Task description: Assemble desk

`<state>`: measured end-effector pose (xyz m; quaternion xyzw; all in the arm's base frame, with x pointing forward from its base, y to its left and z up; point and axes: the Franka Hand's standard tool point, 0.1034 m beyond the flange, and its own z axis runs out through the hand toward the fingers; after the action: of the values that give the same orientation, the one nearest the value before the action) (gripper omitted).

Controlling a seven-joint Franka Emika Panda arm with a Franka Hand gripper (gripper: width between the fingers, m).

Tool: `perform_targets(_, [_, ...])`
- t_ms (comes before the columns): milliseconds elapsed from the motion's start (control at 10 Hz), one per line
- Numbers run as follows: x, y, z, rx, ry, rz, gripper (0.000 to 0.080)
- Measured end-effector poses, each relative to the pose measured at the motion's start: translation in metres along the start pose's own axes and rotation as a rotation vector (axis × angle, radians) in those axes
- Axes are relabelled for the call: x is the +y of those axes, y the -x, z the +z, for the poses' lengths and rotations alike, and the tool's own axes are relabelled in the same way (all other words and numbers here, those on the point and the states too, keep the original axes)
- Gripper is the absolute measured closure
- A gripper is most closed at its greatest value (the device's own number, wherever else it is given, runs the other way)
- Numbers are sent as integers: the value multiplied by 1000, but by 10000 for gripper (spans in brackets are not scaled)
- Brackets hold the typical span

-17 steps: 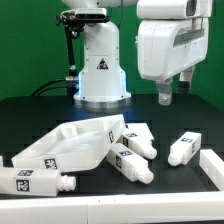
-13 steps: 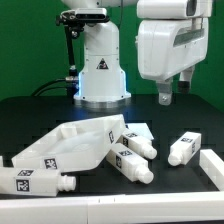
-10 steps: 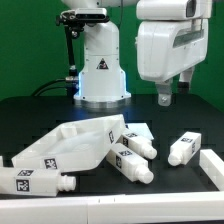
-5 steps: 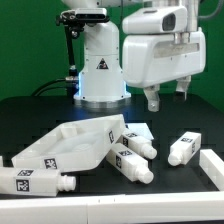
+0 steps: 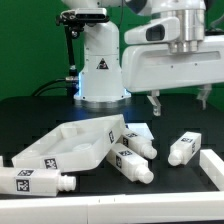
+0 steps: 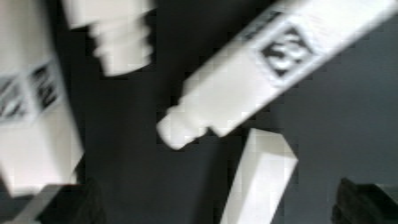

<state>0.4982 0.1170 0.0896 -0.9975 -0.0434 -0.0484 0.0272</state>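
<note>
Gripper (image 5: 180,101) hanging over black table (image 5: 40,115), jaws spread wide, gripping nothing, tabletop panel (image 5: 65,148) lying tilted toward the exterior view's left, loose legs (image 5: 135,165) just beside it, lone leg (image 5: 183,148) apart toward the exterior view's right

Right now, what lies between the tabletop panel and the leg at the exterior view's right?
Two legs, the farther leg and the nearer leg, beside the tabletop panel; then bare table to the rightmost leg. Exterior view shows it.

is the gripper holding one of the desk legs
No, the gripper hangs open and empty in the air, above the legs lying loose below it.
</note>
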Motion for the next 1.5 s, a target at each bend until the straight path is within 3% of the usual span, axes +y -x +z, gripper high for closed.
perform_targets(200, [-1,-2,0,14,-6,40,150])
perform_targets(500, [-6,2,4,0,-36,266,150])
perform_targets(600, [-10,15,18,-27,-49,476,150])
perform_targets(1000, [-47,53,70,-74,-40,788,150])
perform_targets(1100, [-55,57,73,-81,-37,767,150])
perform_targets(1300, [-53,55,71,-78,-41,758,182])
perform_targets(1500, [-53,56,71,-78,-41,742,519])
